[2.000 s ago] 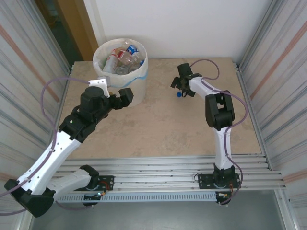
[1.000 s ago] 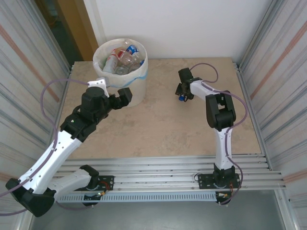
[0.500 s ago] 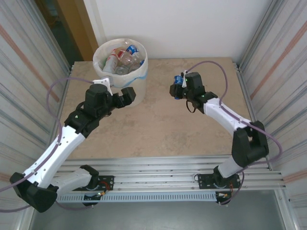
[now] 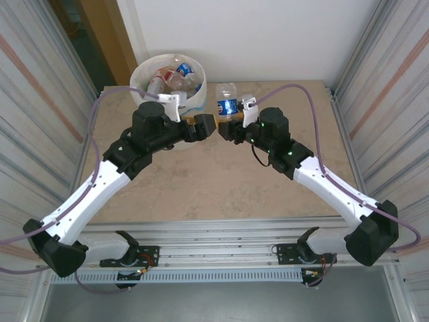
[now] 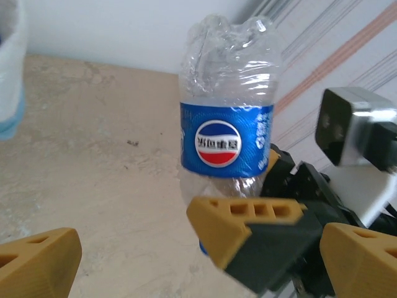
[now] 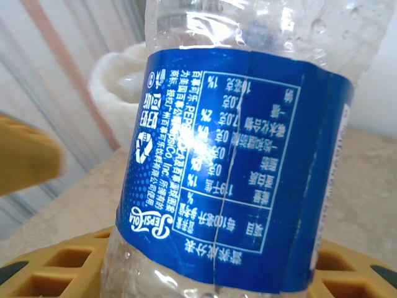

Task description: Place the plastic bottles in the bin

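Both arms have swung inward since a moment ago. From out over the right half of the table [image 4: 221,191], the right gripper [image 4: 232,129] has come to the middle, and the left gripper [image 4: 203,126] has come round to face it, close but not touching.

I count one bottle [image 4: 226,100] outside the bin, clear with a blue label. It stands roughly upright in the right gripper, whose yellow fingers [image 6: 53,273] are clamped on its lower part. It is held off the tabletop, just right of the bin [image 4: 142,72] and not over it.

One bin stands at the far left corner, round and cream-white. Inside it lies a heap of bottles [image 4: 175,77], at least four, too jumbled to count exactly.

The left gripper's fingertips [image 5: 245,223] stand wide apart with nothing between them; in the left wrist view one of the right gripper's crosses in front of the bottle's lower end. From above, the left wrist overlaps the bin's near wall.

Two purple cables [image 4: 96,117] loop off the arms, and ribbed metal walls [image 4: 392,87] close in both sides.
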